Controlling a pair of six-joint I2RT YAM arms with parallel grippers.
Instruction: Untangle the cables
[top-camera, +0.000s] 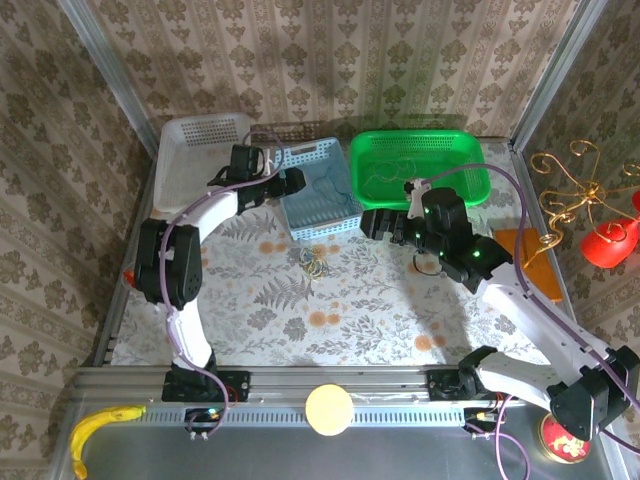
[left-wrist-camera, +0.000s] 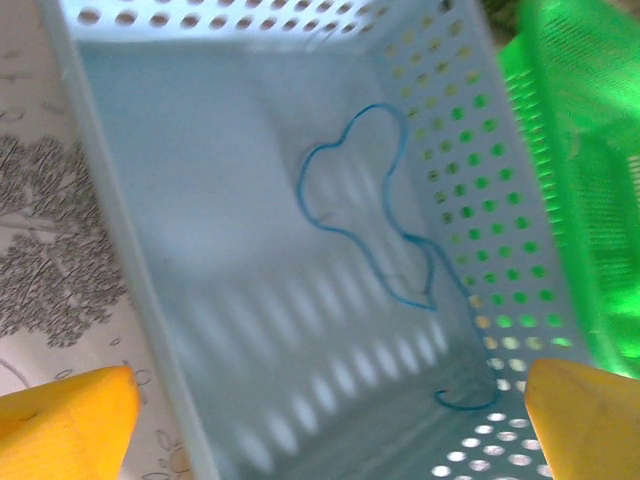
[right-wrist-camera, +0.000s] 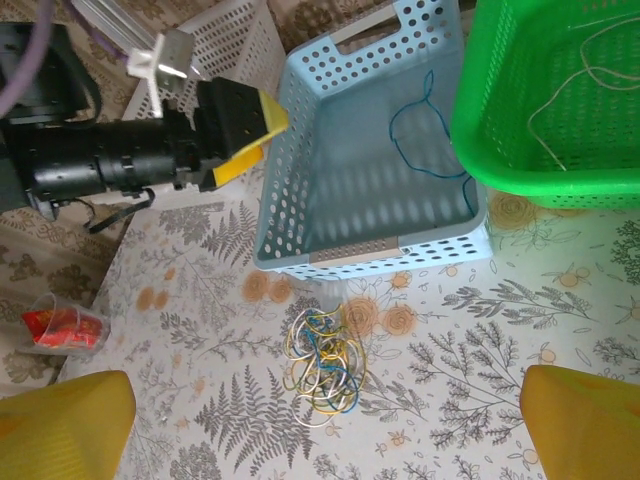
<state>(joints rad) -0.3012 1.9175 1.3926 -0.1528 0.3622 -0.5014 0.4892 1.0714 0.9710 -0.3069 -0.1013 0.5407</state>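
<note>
The left gripper (top-camera: 292, 181) hangs over the blue basket (right-wrist-camera: 290, 170) at the bench's far edge, jaws wide open, empty (a blue cable (left-wrist-camera: 386, 200) lies inside). The tangled cables (right-wrist-camera: 322, 368) lie mid-bench beside that basket; right of them hovers the right gripper (top-camera: 372, 222), jaws equally wide, empty.

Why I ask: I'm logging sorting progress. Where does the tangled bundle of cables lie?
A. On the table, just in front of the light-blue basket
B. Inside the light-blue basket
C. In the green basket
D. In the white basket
A: the right wrist view shows the tangled bundle lying on the table just outside the near wall of the light-blue basket, in no basket.
</note>
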